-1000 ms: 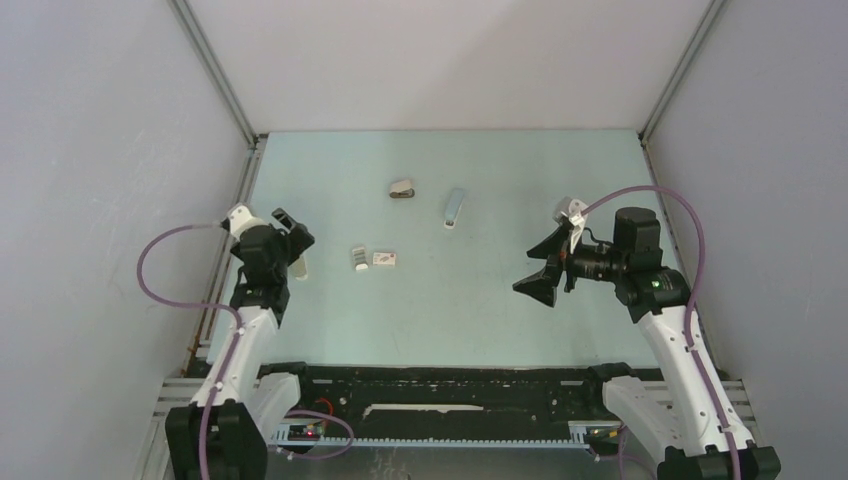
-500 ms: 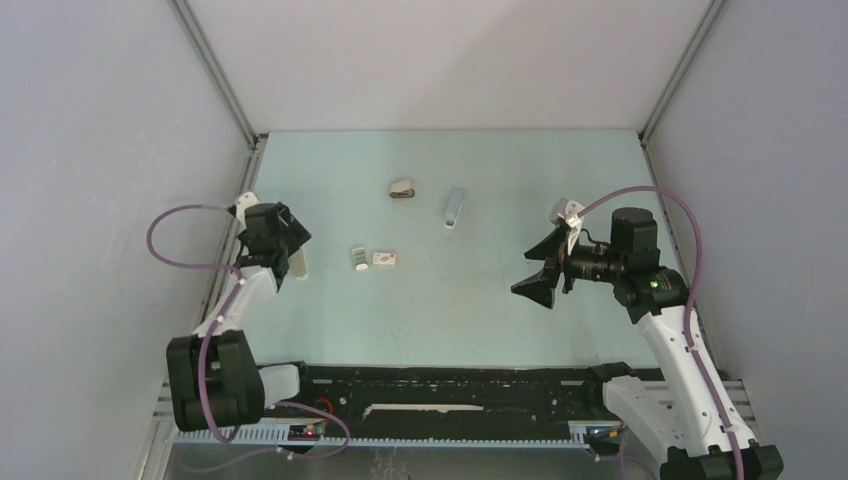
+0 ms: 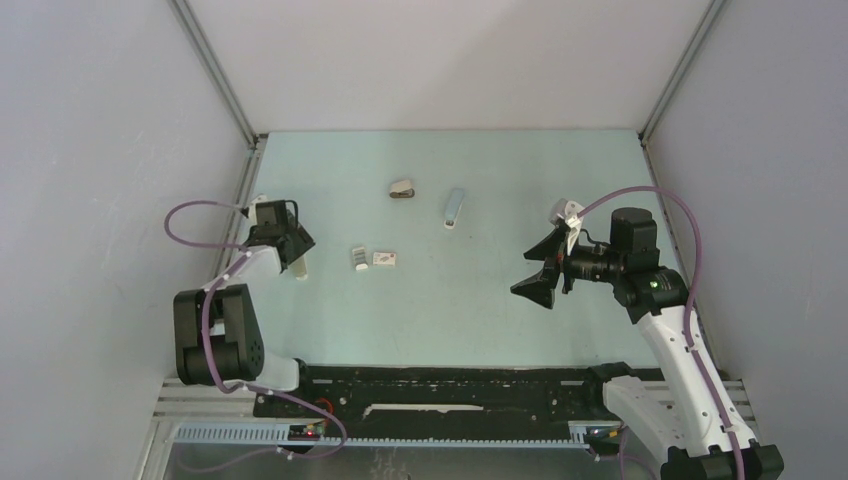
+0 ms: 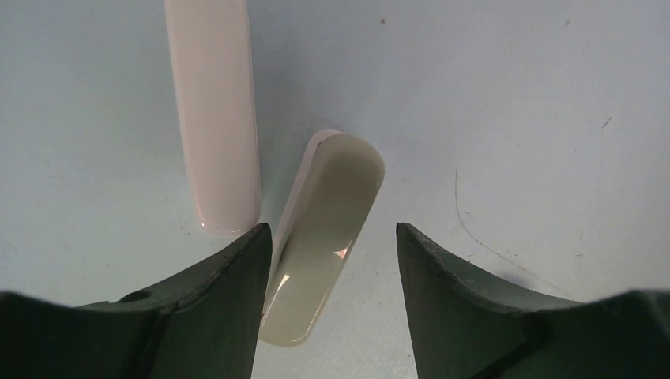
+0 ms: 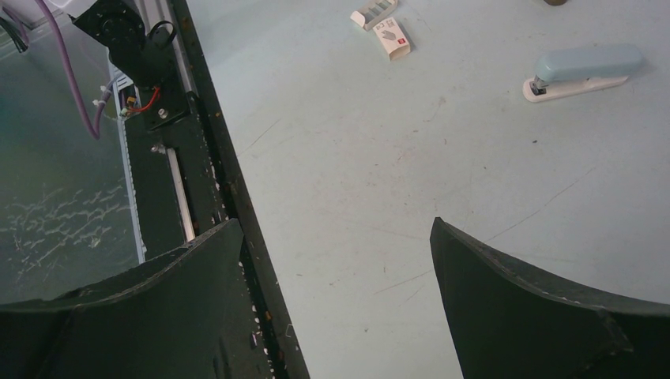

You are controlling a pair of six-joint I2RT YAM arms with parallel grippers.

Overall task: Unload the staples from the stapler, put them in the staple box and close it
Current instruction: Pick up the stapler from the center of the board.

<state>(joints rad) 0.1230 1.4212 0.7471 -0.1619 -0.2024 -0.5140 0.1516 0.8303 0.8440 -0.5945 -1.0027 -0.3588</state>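
Note:
The light-blue stapler (image 3: pixel 454 208) lies shut on the table at the back middle; it also shows in the right wrist view (image 5: pixel 585 68) at the top right. Grey strips of staples are visible in one small white box. My left gripper (image 3: pixel 294 252) is at the far left, low over the table and open. In the left wrist view a cream elongated piece (image 4: pixel 324 237) lies between the jaws of the left gripper (image 4: pixel 332 229), close to the left finger, beside a pinkish-white elongated piece (image 4: pixel 212 110). My right gripper (image 3: pixel 536 271) is open and empty, raised to the right of the stapler; it also shows in its wrist view (image 5: pixel 336 223).
A stubby dark grey-brown item (image 3: pixel 402 189) lies left of the stapler. Two small white boxes (image 3: pixel 360 258) (image 3: pixel 385 259) lie mid-left, also in the right wrist view (image 5: pixel 373 14) (image 5: pixel 393 38). A black rail (image 5: pixel 205 158) runs along the near table edge. Walls enclose the sides.
My left arm has folded down and its gripper has come low over the pale pieces at the far left. The right arm has barely moved.

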